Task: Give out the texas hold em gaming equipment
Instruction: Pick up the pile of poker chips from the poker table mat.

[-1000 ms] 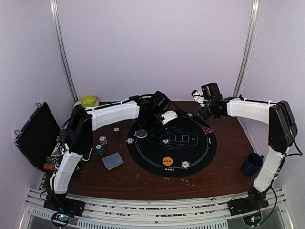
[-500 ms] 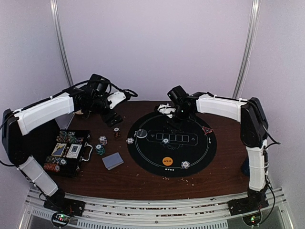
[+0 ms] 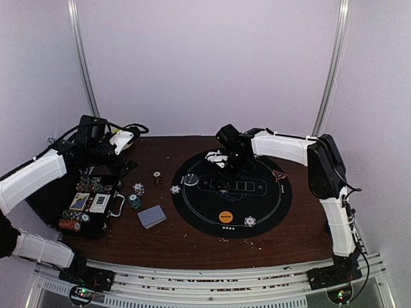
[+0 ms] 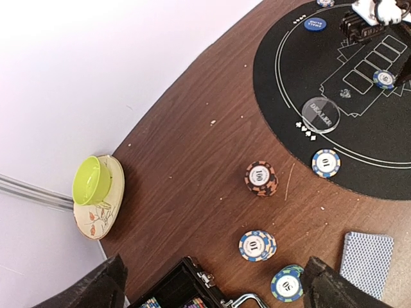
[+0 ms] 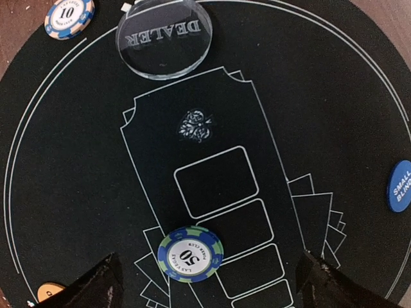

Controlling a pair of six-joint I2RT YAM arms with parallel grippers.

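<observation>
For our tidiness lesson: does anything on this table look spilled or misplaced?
Pale crumbs litter the brown wooden table like a spill. A lime-green bowl on a patterned plate in the far corner is not poker gear.

Three button discs [image 4: 320,114], one card deck [image 3: 152,216] — one chip case [image 4: 186,273], one green bowl [image 4: 90,181]

Soft even light, faint shadows, slightly grainy overhead view.

- The orange button disc [image 5: 46,293], on the mat [image 5: 334,90], is cut off by the right wrist view's bottom edge.
- The blue button disc [image 5: 401,186] is cropped at that view's right edge.
- The black chip case [image 4: 183,289] shows only a corner in the left wrist view.
</observation>
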